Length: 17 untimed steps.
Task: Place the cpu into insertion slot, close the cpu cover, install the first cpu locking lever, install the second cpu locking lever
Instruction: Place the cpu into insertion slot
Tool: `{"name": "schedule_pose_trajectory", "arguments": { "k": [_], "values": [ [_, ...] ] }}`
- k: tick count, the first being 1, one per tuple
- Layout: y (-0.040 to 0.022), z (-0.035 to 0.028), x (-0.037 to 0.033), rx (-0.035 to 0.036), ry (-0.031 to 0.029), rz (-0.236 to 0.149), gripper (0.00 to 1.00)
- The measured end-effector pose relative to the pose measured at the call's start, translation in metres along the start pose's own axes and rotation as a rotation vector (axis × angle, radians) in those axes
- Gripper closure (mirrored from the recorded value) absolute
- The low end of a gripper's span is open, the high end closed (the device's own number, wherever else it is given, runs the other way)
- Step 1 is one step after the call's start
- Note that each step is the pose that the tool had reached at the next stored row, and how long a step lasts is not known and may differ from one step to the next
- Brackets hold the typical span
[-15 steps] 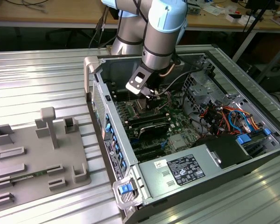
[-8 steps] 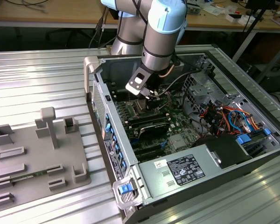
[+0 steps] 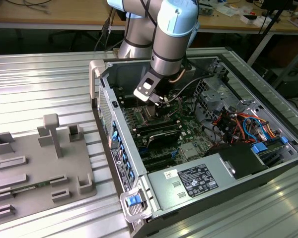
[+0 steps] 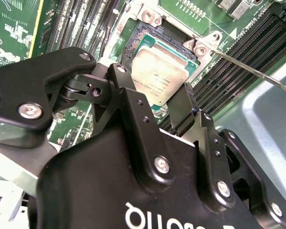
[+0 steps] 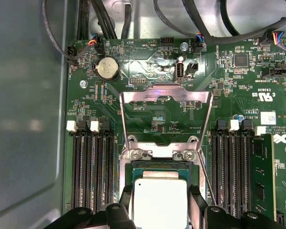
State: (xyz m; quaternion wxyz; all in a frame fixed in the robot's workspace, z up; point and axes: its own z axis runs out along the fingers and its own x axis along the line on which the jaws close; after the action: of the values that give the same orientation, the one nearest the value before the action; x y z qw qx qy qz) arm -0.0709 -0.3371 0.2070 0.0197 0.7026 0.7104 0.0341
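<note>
- Tool (image 4: 150,86) is hanging low inside the computer case (image 3: 105,106), its fingers (image 4: 117,74) gripping two opposite edges of the cpu (image 4: 159,76), as far as I can judge.
- That cpu is lying flat in the insertion slot (image 5: 161,168), squarely between the fingers.
- Just beyond the slot, away from the tool, the cpu cover (image 5: 164,94) is standing swung open, its hinge edge running parallel to the line between the fingers.
- Beside the slot, a thin locking lever (image 4: 248,71) is sticking out free.

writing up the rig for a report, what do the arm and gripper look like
The arm is a thick silver-grey tube with rounded pale blue joint caps; a dark cable loops off its wrist. The gripper is matte black: angular linked fingers with silver screw heads, and white lettering on its body.
</note>
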Motion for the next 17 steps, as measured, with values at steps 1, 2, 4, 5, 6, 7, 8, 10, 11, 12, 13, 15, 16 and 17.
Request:
{"name": "schedule_pose_trajectory", "arguments": {
  "k": [1, 2, 4, 5, 6, 7, 8, 10, 11, 12, 13, 15, 16, 17],
  "values": [
    [0.0, 0.0002, 0.0, 0.0, 0.0, 0.0, 0.45],
    [0.0, 0.0007, 0.0, -0.0002, 0.0002, 0.0, 0.45],
    [-0.0001, 0.0015, 0.0, 0.0, -0.0001, 0.0, 0.45],
    [-0.0002, 0.0019, 0.0, 0.0002, 0.0, 0.0, 0.45],
    [-0.0002, 0.0031, 0.0, 0.0011, 0.0, 0.0, 0.45],
    [-0.0003, 0.0038, 0.0001, 0.0018, 0.0, 0.0, 0.45],
    [-0.0003, 0.0043, 0.0001, 0.0026, 0.0, 0.0, 0.45],
    [-0.0004, 0.0055, 0.0001, 0.0041, 0.0, 0.0, 0.45],
    [-0.0005, 0.0057, 0.0, 0.0046, -0.0002, 0.0, 0.45],
    [-0.0005, 0.0057, 0.0, 0.0047, -0.0002, 0.0, 0.45],
    [-0.0004, 0.0058, 0.0001, 0.0045, 0.0, 0.0, 0.45],
    [-0.0003, 0.0059, 0.0001, 0.0045, 0.0001, 0.0, 0.45],
    [-0.0001, 0.0059, 0.0, 0.0045, 0.0001, 0.0, 0.45],
    [0.0003, 0.0059, 0.0, 0.0044, 0.0002, 0.0, 0.45]
  ]
}}
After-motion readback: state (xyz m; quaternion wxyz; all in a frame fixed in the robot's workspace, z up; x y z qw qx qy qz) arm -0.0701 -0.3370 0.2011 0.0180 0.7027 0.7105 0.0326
